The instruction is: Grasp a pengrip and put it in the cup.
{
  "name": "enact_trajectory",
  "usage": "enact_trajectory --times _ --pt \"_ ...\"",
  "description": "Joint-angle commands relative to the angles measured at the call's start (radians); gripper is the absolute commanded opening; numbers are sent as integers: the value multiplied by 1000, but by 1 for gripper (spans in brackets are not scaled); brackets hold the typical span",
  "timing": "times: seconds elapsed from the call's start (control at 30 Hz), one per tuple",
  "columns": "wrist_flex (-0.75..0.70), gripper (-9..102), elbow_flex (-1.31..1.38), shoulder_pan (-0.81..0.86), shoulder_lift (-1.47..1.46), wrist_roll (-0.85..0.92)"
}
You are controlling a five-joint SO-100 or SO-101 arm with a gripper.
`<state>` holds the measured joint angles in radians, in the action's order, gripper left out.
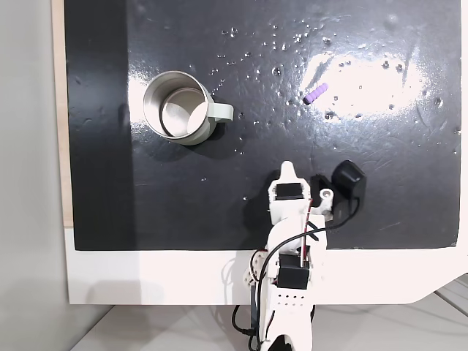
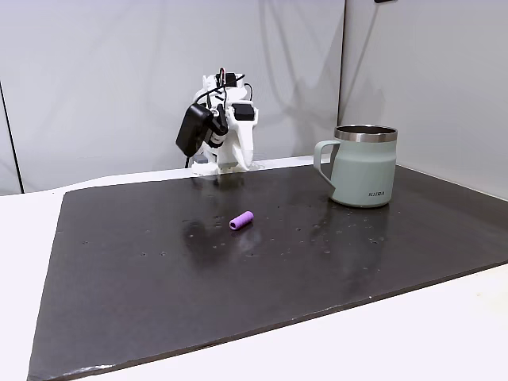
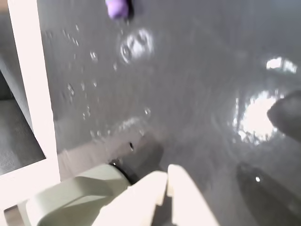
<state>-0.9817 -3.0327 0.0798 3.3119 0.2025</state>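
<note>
Hand [image 3: 165, 176] sits at the bottom edge of the wrist view, its two pale fingertips [image 3: 153, 186] pressed together with no gap visible, holding nothing and poised above the dark mat [image 3: 197, 94]. Pengrip [image 3: 117, 8] shows at the top edge of that same view, well apart from the hand, blurred and cut off by the frame. From above, a fixed view has the arm [image 1: 292, 219] folded at the near edge of the mat [image 1: 219, 197], the hand [image 1: 287, 170] pointing up-frame; the pengrip [image 1: 316, 93] lies beyond it and slightly to the right, on a glare patch, tilted diagonally. Cup [image 1: 178, 107] stands upright further to the left in that view, handle turned toward the right, shiny interior visible. The low side-on fixed view adds what the others lack: the cup [image 2: 363, 165] has a pale grey-green outer wall with a steel rim, and the pengrip [image 2: 241, 220] lies flat on its side in front of cup and arm [image 2: 222, 119], touching neither. White counter [image 2: 397, 333] borders the mat.
</note>
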Motion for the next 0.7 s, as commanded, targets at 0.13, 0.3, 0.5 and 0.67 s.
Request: enact_trajectory --times 0.13,0.3,0.5,0.67 --pt "158 0 9 130 6 156" --pt "221 0 0 183 -12 206" --pt "304 0 81 206 -210 210" --pt "422 0 290 238 -612 160"
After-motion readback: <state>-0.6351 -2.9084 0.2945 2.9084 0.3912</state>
